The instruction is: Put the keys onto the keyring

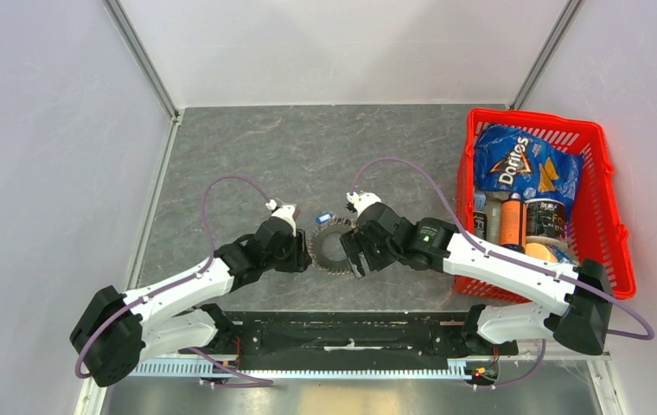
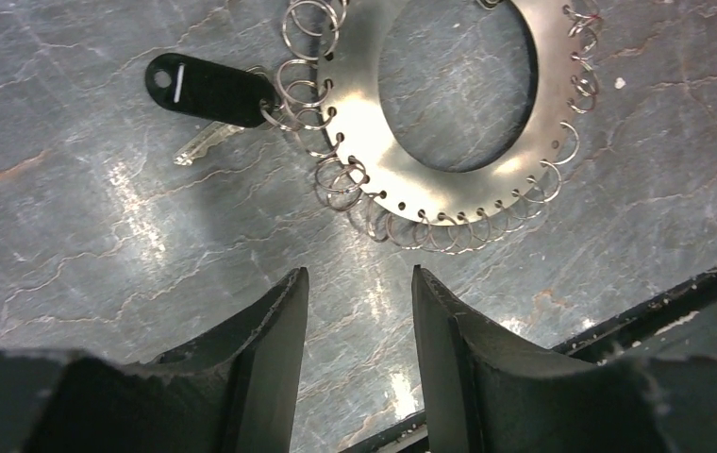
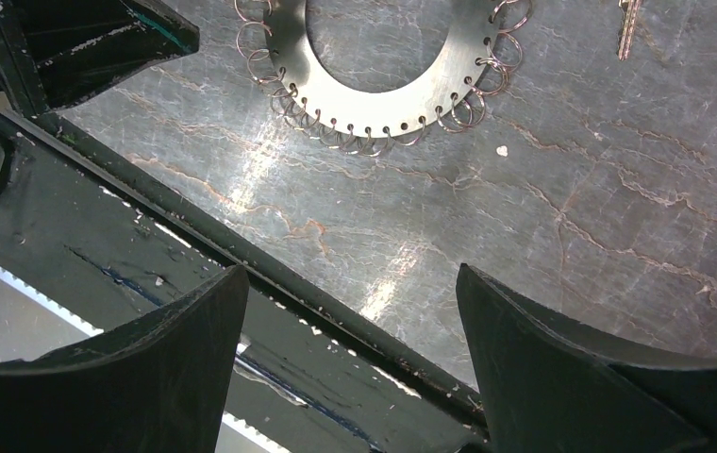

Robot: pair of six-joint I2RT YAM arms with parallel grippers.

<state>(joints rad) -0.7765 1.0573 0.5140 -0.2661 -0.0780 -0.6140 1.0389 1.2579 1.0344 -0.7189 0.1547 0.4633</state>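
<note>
Keyring point(image 2: 364, 142): flat on the table point(image 2: 100, 283) between our arms. Black key point(image 2: 208, 88) at its rim, second key point(image 3: 628, 28) apart. Left jaws narrowly parted, right jaws wide, both empty. We should steady it before threading.

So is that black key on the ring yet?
Seems on: the black key touches a wire loop at the keyring's rim; whether it's threaded, cannot tell.

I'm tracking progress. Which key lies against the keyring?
The black-headed key: its head touches the wire loops around the keyring. The other key lies apart from it.
</note>
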